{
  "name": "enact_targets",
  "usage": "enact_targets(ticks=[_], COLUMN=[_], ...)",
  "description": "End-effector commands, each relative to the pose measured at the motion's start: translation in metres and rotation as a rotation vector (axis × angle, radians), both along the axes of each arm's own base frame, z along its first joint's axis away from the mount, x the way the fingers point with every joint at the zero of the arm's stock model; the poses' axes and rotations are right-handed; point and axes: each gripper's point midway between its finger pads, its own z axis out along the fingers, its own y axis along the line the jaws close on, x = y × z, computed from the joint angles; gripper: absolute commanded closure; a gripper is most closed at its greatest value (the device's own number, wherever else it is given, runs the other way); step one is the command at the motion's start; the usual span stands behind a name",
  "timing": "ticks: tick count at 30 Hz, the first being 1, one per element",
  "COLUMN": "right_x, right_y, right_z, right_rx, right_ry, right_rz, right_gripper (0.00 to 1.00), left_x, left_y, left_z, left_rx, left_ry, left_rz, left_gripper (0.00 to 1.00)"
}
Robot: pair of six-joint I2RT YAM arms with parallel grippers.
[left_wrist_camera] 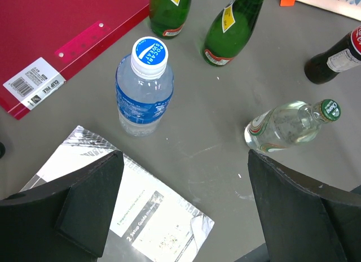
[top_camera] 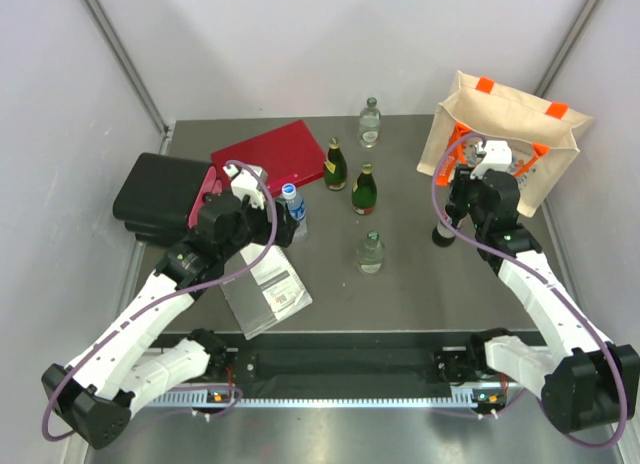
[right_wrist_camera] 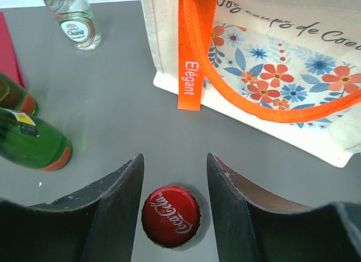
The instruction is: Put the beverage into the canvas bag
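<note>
The beverage nearest a gripper is a dark Coca-Cola bottle (top_camera: 443, 232) with a red cap (right_wrist_camera: 170, 215), standing upright just in front of the canvas bag (top_camera: 510, 134). It also shows in the left wrist view (left_wrist_camera: 338, 59). The bag is beige with orange handles and a floral print (right_wrist_camera: 282, 75) and stands at the back right. My right gripper (right_wrist_camera: 175, 160) is open, and its fingers straddle the cap with a gap on each side. In the top view the right gripper (top_camera: 447, 219) is over the bottle. My left gripper (left_wrist_camera: 185, 154) is open and empty above the table, near a blue-capped water bottle (left_wrist_camera: 144, 87).
Two green bottles (top_camera: 335, 164) (top_camera: 365, 189) stand mid-table. One clear bottle (top_camera: 370, 122) stands at the back and another (top_camera: 371, 252) nearer the front. A red folder (top_camera: 270, 154), a black case (top_camera: 160, 189) and a booklet (top_camera: 265, 289) lie on the left.
</note>
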Motion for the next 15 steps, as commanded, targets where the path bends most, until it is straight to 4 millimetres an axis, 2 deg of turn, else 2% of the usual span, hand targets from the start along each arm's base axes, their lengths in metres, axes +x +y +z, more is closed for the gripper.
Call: enact_targets(ticks=[1,7,15], right_x=[0.004,-0.003,0.000], right_y=[-0.002,-0.005,-0.004], right_z=[0.020,0.001,-0.001], right_rx=[-0.014,-0.024,-0.028], right_ry=[-0.062,0.006,-0.004], right_rz=[-0.020,-0.029,-0.021], right_gripper=[0.52,0.48,0.50], left_x=[0.006,0.004,0.004], left_y=[-0.005,-0.003,-0.003], left_z=[0.012,0.015,0.015], left_rx=[-0.018,-0.022,-0.022], left_ry=[-0.054,-0.065,-0.066], left_rz=[-0.009,-0.007,-0.007], left_gripper=[0.05,0.05,0.05])
